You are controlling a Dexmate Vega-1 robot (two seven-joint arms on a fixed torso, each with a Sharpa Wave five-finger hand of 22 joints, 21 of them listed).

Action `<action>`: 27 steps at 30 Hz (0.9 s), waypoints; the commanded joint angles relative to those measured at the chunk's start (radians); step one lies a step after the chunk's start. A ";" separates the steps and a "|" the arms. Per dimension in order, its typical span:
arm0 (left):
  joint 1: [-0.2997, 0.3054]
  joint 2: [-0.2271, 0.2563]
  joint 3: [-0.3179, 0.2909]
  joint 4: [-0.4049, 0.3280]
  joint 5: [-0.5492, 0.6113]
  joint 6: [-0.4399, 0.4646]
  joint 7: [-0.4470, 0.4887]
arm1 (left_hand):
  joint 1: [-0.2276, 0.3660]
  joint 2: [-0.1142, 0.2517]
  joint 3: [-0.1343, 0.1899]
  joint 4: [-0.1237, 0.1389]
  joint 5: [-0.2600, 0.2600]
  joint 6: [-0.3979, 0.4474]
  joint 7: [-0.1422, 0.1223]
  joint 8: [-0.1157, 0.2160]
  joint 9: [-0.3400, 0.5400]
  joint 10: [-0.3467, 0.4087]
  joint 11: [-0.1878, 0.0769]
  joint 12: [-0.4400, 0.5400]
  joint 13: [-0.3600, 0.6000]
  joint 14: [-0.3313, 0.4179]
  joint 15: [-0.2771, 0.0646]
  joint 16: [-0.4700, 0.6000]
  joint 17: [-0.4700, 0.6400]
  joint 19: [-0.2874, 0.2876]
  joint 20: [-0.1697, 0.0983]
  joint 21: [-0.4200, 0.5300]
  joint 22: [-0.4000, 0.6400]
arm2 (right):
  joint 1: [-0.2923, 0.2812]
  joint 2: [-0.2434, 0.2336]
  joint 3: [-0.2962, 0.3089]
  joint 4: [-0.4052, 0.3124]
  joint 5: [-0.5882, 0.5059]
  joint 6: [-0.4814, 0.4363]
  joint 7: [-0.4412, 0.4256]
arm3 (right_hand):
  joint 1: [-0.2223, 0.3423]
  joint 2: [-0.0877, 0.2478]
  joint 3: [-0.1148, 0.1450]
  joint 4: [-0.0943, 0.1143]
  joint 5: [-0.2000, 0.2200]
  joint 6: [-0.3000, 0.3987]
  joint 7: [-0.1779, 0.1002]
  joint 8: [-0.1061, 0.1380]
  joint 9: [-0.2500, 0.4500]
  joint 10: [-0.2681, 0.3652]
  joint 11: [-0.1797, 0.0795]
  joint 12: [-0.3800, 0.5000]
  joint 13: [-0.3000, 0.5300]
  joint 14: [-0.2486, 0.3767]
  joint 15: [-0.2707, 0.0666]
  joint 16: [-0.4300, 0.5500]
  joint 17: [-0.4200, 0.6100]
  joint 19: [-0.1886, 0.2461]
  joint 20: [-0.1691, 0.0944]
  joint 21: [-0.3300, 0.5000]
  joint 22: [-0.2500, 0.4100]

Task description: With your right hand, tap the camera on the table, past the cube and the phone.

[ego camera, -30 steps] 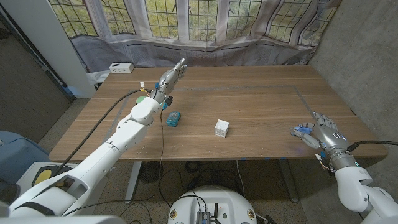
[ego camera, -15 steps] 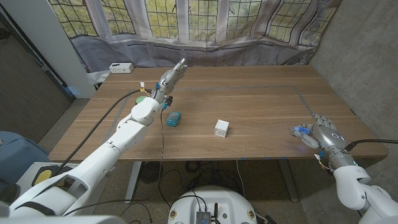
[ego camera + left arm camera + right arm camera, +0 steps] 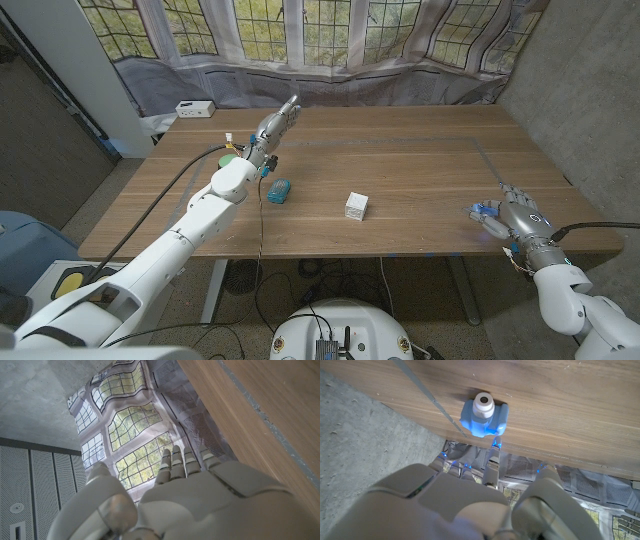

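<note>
Right hand (image 3: 520,222) sits at the lower right of the head view, near the table's front right corner, fingers loosely spread and holding nothing. Just beside its fingertips, slightly toward picture left, lies the small blue camera (image 3: 483,212), a toy-like body with a pale round lens. From the head view I cannot tell whether a fingertip touches it or only hovers next to it. In the right wrist view the camera (image 3: 484,415) lies on the bare wood with its lens facing the viewer, close to the fingers (image 3: 492,465), which reach toward it with the index fingertip right at its edge.

By my reading, the approach is done: the hand has the camera right in front of it, well clear of the white cube (image 3: 357,207) in the middle of the head view and of the teal phone (image 3: 279,190) left of centre. What is left is the tap itself, a short move of the fingers onto the blue body; nothing here shows that contact is made yet.

Left hand (image 3: 277,124) is stretched out at the upper left of the head view over the far part of the wooden table (image 3: 400,160), fingers straight and close together, gripping nothing; the left wrist view shows the same straight fingers (image 3: 177,462) pointing at the window.
</note>
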 commanded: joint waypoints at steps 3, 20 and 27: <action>0.006 0.004 0.001 -0.004 -0.005 0.010 0.000 | 0.003 0.006 0.001 -0.008 0.000 0.012 -0.001 -0.003 0.005 0.012 -0.007 0.001 0.002 0.010 0.000 0.002 0.003 0.001 0.009 -0.003 0.003 | -0.008 -0.025 -0.004 0.001 0.032 -0.021 -0.016 | 0.006 0.008 0.008 0.001 -0.002 0.004 -0.008 -0.003 0.003 -0.005 -0.005 0.008 0.003 -0.107 0.003 0.009 0.003 -0.009 -0.001 0.006 0.001; -0.005 0.004 0.005 0.011 -0.011 0.013 -0.017 | 0.002 0.006 0.001 -0.008 0.000 0.017 -0.003 -0.002 0.005 0.009 -0.007 -0.001 0.002 0.010 0.000 0.000 0.003 -0.003 0.016 -0.004 0.004 | 0.001 -0.049 -0.031 -0.012 0.044 -0.060 -0.023 | 0.005 0.007 0.009 0.001 -0.003 -0.011 -0.014 -0.011 0.003 -0.002 -0.003 0.011 0.003 -0.100 0.004 0.012 0.004 -0.009 0.002 0.007 0.001; -0.009 -0.003 0.007 0.027 -0.014 0.006 -0.022 | 0.001 0.006 0.001 -0.008 0.000 0.018 -0.005 -0.002 0.005 0.010 -0.008 -0.001 0.002 0.010 -0.001 0.000 0.003 -0.004 0.015 -0.004 0.004 | -0.001 -0.065 -0.033 -0.026 0.041 -0.089 -0.017 | 0.004 0.008 0.010 0.001 -0.004 -0.014 -0.020 -0.012 0.004 0.001 -0.001 0.013 0.003 -0.094 0.005 0.014 0.004 -0.006 0.005 0.009 0.001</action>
